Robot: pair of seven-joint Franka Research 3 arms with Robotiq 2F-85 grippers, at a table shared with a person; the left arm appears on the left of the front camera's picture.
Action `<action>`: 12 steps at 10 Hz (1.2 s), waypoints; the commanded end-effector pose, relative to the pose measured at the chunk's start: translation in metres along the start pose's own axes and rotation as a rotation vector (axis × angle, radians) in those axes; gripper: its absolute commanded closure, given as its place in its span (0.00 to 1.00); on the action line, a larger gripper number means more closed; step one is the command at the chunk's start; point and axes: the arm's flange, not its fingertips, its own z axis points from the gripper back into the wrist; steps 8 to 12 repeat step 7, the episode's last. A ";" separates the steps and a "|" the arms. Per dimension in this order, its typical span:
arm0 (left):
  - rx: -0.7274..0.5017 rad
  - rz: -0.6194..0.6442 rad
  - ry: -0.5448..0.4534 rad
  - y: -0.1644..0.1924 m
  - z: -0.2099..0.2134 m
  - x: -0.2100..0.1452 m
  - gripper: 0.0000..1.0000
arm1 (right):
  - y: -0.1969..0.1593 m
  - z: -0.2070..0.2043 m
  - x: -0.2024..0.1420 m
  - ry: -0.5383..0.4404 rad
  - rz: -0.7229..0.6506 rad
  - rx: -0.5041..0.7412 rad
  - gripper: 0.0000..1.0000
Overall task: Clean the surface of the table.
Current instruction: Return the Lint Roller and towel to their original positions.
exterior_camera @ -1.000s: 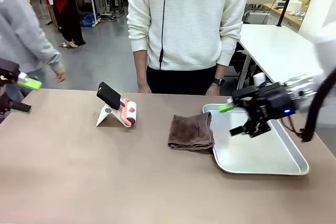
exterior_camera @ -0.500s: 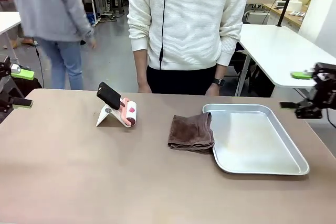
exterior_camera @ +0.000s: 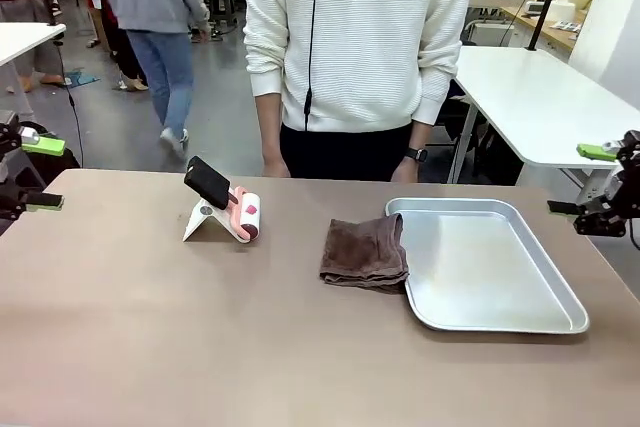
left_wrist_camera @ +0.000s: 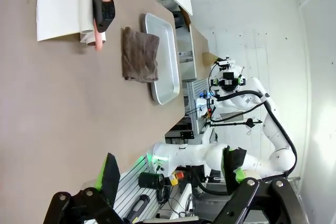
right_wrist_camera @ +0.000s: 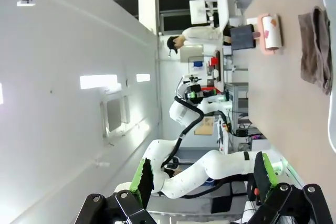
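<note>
The workspace is an open lab hall with grey flooring, white-topped tables behind and to the side, and people walking in the background. A person in a white ribbed sweater (exterior_camera: 358,42) stands at the far edge of the taupe-brown tabletop (exterior_camera: 200,327), which spans the area between the two tools.

The steel tray (exterior_camera: 495,282) lies on the tabletop on the right tool's side, near that tool and well apart from the left tool. A folded brown cloth (exterior_camera: 365,252) lies flat on the side of the tray facing the left tool, with its edge resting over the tray's rim. A lint roller (exterior_camera: 243,215), with a black handle and pink frame, stands propped on a white sheet between the cloth and the left tool, apart from both.

The left tool (exterior_camera: 35,173) hangs at the tabletop's left end, clear of the surface. Its green-padded fingers (left_wrist_camera: 109,172) stand fully spread and carry nothing.

The right tool (exterior_camera: 590,180) hangs beyond the tabletop's right end, past the tray's outer rim. Its fingers (right_wrist_camera: 143,178) are likewise fully spread and carry nothing. Neither tool touches any item.
</note>
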 end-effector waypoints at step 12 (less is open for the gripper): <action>-0.001 -0.009 0.004 -0.003 0.003 -0.002 0.00 | 0.008 0.000 0.001 -0.023 -0.012 -0.010 0.00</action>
